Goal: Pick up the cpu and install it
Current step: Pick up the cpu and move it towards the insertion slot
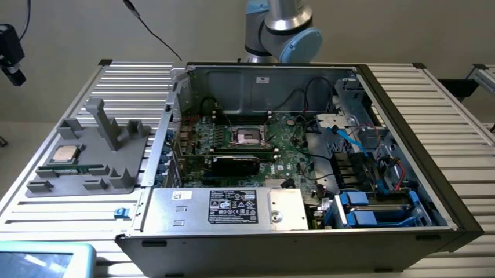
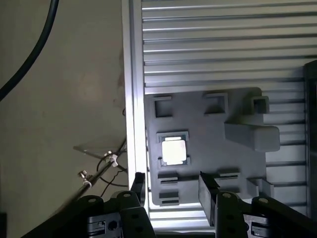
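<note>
On the ribbed metal table [image 1: 433, 116], a grey fixture [image 2: 213, 153] cradles the silvery square cpu [image 2: 173, 151] for your spread, empty claw [image 2: 173, 196] above.

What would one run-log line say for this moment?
stage: cpu not yet picked | cpu: lying in grey holder beside open case | jaws: open, empty, clear of cpu

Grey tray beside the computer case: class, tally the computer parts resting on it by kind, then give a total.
cpu: 1
memory stick: 1
Total: 2
</note>
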`<state>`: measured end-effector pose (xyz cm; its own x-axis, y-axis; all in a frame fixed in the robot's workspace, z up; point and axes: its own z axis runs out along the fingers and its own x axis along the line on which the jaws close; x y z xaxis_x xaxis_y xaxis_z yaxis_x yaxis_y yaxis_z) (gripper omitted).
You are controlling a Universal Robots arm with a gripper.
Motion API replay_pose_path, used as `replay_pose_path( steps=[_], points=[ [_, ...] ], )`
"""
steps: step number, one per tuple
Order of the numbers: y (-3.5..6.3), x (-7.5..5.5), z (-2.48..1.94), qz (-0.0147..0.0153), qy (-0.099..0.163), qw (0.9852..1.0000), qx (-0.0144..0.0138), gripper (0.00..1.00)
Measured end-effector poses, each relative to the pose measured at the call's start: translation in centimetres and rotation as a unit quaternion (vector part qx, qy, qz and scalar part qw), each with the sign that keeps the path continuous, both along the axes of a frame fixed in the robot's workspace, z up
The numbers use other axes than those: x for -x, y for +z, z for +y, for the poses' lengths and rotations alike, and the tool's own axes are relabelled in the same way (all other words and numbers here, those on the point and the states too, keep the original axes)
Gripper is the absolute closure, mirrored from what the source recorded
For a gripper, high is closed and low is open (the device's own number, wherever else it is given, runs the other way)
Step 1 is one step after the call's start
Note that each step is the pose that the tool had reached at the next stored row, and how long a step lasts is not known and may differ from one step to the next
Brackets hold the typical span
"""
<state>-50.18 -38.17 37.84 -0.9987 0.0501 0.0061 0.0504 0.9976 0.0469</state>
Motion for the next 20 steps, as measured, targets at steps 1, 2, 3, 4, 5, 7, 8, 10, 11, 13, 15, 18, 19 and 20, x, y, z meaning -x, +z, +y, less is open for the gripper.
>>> replay_pose_path(
  steps=[1,2,3,4,5,7,8,10,11,13,15,18,19,20],
  points=[
    [-0.18,0.0,-0.06,0.0,0.003,1.0,0.0,0.45],
    [-0.36,0.0,-0.1,0.0,0.007,1.0,-0.0001,0.45],
    [-0.55,0.0,-0.12,0.0001,0.013,0.9999,0.0,0.45],
    [-0.72,0.0,-0.12,0.0001,0.018,0.9998,0.0,0.45],
    [-0.89,0.0,-0.12,0.0001,0.024,0.9997,0.0,0.45],
    [-1.27,0.0,-0.13,0.0001,0.039,0.9992,0.0,0.45],
    [-1.45,0.0,-0.13,0.0,0.046,0.9989,0.0,0.45],
    [-1.82,-0.1,-0.13,0.0001,0.057,0.9984,0.0,0.45],
    [-2.0,-0.1,-0.13,0.0001,0.062,0.9981,0.0,0.45],
    [-2.34,-0.2,-0.15,0.0002,0.066,0.9978,0.0,0.45],
    [-2.72,-0.3,-0.21,0.0001,0.067,0.9978,0.0,0.45],
    [-3.26,-0.6,-0.31,0.0001,0.067,0.9978,0.0,0.45],
    [-3.45,-0.6,-0.35,0.0001,0.067,0.9978,0.0,0.45],
    [-3.64,-0.7,-0.39,0.0001,0.067,0.9978,0.0,0.45]
  ],
)
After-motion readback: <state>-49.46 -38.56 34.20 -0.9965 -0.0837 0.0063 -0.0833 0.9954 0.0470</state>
